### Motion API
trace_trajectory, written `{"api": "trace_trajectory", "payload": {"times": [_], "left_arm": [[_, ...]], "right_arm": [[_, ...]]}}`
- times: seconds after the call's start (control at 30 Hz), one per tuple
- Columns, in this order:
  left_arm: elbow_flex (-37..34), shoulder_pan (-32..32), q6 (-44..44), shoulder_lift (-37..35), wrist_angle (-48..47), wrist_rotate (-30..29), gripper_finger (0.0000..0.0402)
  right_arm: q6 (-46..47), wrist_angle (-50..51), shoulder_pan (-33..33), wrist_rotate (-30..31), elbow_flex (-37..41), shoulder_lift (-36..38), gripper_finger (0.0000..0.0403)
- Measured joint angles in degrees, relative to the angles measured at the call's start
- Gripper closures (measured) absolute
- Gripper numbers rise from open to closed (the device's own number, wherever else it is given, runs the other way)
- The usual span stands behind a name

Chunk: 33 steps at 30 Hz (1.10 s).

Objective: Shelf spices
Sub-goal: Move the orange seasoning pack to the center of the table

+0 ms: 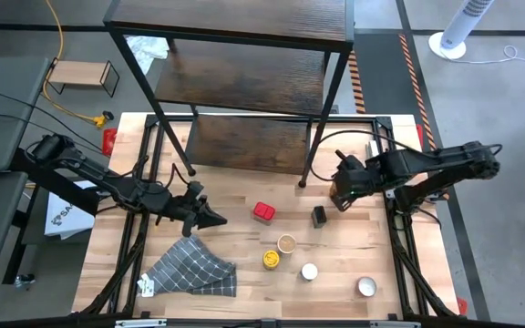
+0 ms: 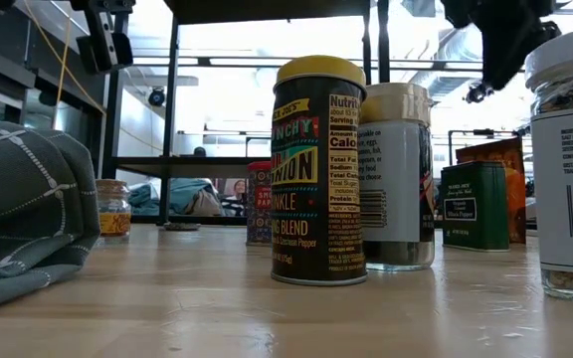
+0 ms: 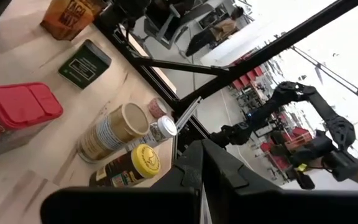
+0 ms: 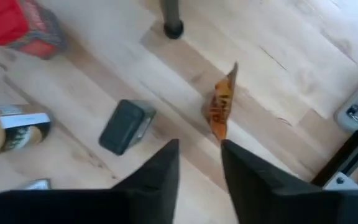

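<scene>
Right fingers narrow over the orange packet; no spice shelved yet.

The right gripper [image 4: 197, 162] has its fingers a narrow gap apart, empty, above the orange packet [image 4: 221, 106] near the shelf [image 1: 244, 82] foot. The left gripper [image 1: 210, 217] is closed, idle above the bench [image 1: 244, 246] beside the cloth [image 1: 194, 269]. The spices remain on the bench: red tin [image 1: 262, 211], dark tin [image 1: 319, 216], yellow jar [image 1: 271, 259], tan jar [image 1: 286, 243] and two white-lidded jars. The visible shelf boards look bare; upper boards partly hide the lower ones.

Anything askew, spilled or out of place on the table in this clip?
Nothing spilled. The grey checked cloth lies crumpled at the table's front left, and an orange packet stands on edge near the shelf leg. The spice jars are upright.
</scene>
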<state>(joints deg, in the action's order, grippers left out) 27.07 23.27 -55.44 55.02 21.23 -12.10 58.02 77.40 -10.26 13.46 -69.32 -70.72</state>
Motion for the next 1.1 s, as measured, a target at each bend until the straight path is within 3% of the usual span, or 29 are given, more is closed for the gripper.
{"api": "trace_trajectory", "payload": {"times": [0.17, 0.3, 0.63, 0.77, 0.97, 1.1], "left_arm": [[0.00, -0.02, -0.91, 0.00, -0.02, -0.83, 0.0402], [0.00, -0.02, -2.23, 0.00, -0.35, -1.04, 0.0402], [0.00, -0.04, -3.02, 0.00, -0.50, -2.58, 0.0402], [0.00, -0.04, -2.38, -0.62, 0.80, -3.57, 0.0402], [0.00, 0.31, 14.06, -5.01, 16.58, -4.23, 0.0401], [0.00, 0.32, 23.34, -11.33, 21.93, -6.52, 0.0402]], "right_arm": [[0.46, -0.84, 2.50, -0.38, 3.80, 0.08, 0.0174], [-1.27, -4.05, 5.89, 0.00, 5.82, -0.14, 0.0120], [-2.12, -16.25, 14.18, -5.09, 16.34, -0.14, 0.0107], [-1.04, -19.03, 14.40, -8.41, 19.63, -0.15, 0.0165], [1.06, -18.79, 9.98, -7.87, 20.20, 0.50, 0.0377], [2.03, -17.79, 4.76, -4.02, 13.16, 1.43, 0.0392]]}}
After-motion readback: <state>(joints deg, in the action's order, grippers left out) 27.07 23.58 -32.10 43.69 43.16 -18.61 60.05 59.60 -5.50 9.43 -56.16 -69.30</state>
